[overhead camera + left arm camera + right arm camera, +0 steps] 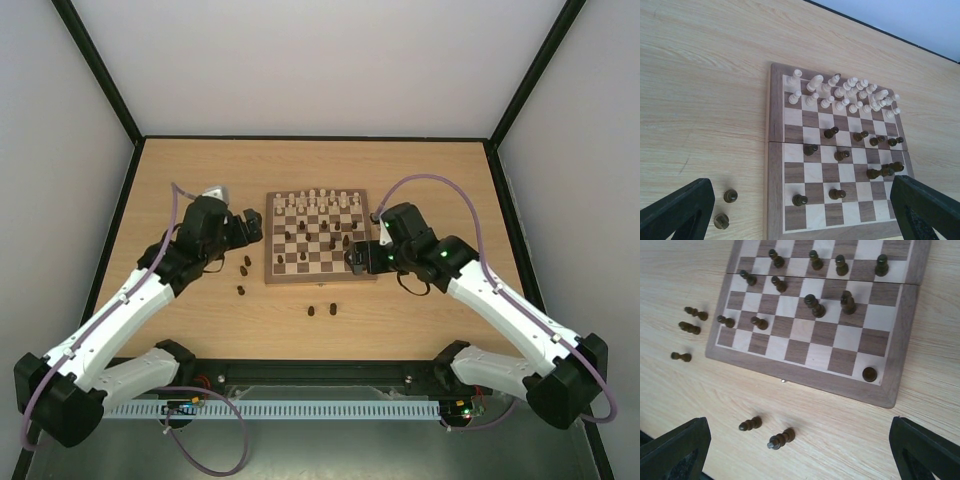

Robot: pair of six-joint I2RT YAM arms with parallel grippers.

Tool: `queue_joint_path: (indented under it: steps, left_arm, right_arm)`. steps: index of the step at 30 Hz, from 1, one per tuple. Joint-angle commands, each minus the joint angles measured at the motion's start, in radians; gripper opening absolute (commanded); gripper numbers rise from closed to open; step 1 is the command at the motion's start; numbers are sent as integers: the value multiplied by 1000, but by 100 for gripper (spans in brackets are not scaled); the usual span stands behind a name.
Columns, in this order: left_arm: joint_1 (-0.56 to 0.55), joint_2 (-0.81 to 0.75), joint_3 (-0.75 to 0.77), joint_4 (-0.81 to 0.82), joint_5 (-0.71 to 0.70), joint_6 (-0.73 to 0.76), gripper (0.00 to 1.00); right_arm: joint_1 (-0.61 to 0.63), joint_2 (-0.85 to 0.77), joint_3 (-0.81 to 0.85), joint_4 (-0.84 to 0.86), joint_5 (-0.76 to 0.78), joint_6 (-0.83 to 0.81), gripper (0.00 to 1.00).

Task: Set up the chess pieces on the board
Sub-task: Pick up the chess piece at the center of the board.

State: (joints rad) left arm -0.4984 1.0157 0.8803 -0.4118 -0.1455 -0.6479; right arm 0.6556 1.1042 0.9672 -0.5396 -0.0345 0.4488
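Note:
The board (320,279) lies mid-table. Cream chess pieces (840,92) fill its far two rows. Dark pieces (831,132) stand scattered over the middle and near squares, and one (869,374) stands on a near corner square. Two dark pieces (781,438) (750,423) stand on the table in front of the board, below my right gripper (800,455), which is open and holds nothing. My left gripper (802,220) hangs open and empty over the table just left of the board. Two dark pieces (730,195) (721,220) stand on the table near its left finger (677,212).
A third dark piece (241,291) stands on the table left of the board. Black frame posts and pale walls close in the table on three sides. Both arms reach in from the near edge, one at each side of the board.

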Motion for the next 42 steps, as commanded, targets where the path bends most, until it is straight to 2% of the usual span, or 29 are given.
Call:
queue_joint_path:
  steps: [1, 6, 12, 19, 23, 30, 36, 42]
  left_arm:
    - [8, -43, 2, -33, 23, -30, 99]
    - [7, -109, -41, -30, 34, -38, 99]
    - [7, -139, -82, -17, 91, -21, 99]
    - [7, -175, -121, -7, 136, 3, 99]
    - [7, -201, -135, 3, 139, 5, 99]
    - [8, -198, -131, 10, 116, -1, 99]
    - [8, -181, -120, -5, 110, 19, 99]
    - [8, -171, -119, 12, 115, 23, 99]
  right_arm:
    - [29, -34, -15, -48, -63, -18, 100]
    - [131, -11, -30, -64, -9, 3, 90]
    - [314, 87, -41, -89, 169, 99, 69]
    - [403, 201, -38, -67, 257, 180, 52]
    - [435, 277, -1, -92, 295, 180, 51]
    - [439, 319, 28, -81, 318, 155, 49]
    - [439, 377, 38, -56, 285, 152, 44]
    - [438, 380, 27, -40, 251, 146, 44]
